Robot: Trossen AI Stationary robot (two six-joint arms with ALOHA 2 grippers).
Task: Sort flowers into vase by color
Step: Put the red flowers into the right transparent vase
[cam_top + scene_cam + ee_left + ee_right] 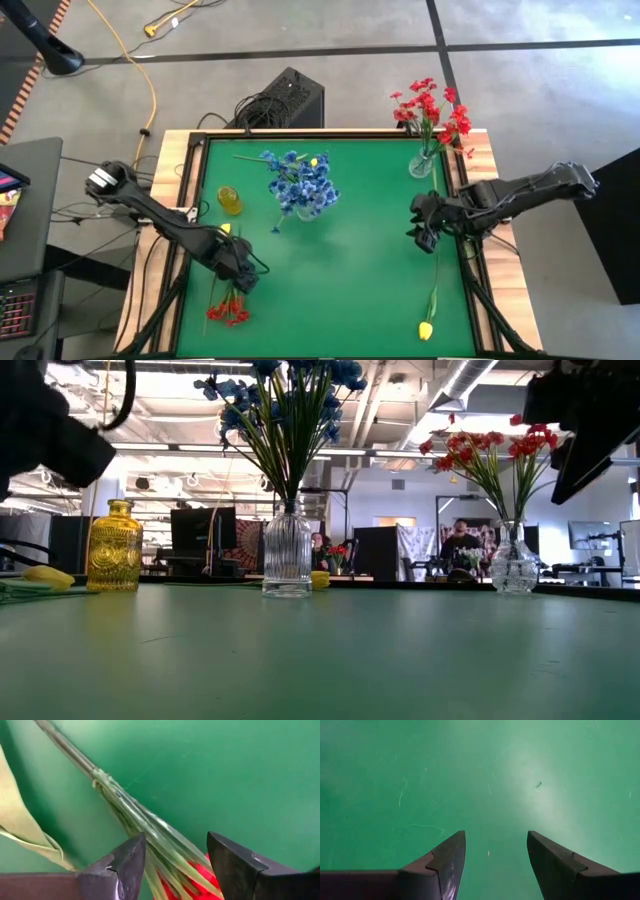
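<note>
A red-bloomed sprig (228, 308) lies flat on the green mat near the table's left near corner. My left gripper (238, 275) is open just above it; in the left wrist view its fingers (131, 862) stand either side of the green stem bundle (145, 827), with red blooms (202, 876) between them. My right gripper (420, 228) is open, hovering over bare mat (495, 780) at the right side. A yellow tulip (429, 305) lies on the mat near it, bud (425, 330) toward the near edge. Another yellow bud (48, 575) lies by the yellow vase.
A clear vase of blue flowers (300, 185) stands mid-table, a clear vase of red flowers (424, 160) at the far right, and a yellow glass vase (230, 200) at the left. A yellow bud (313, 160) lies behind the blue bunch. Bare mat (350, 280) spans the middle near side.
</note>
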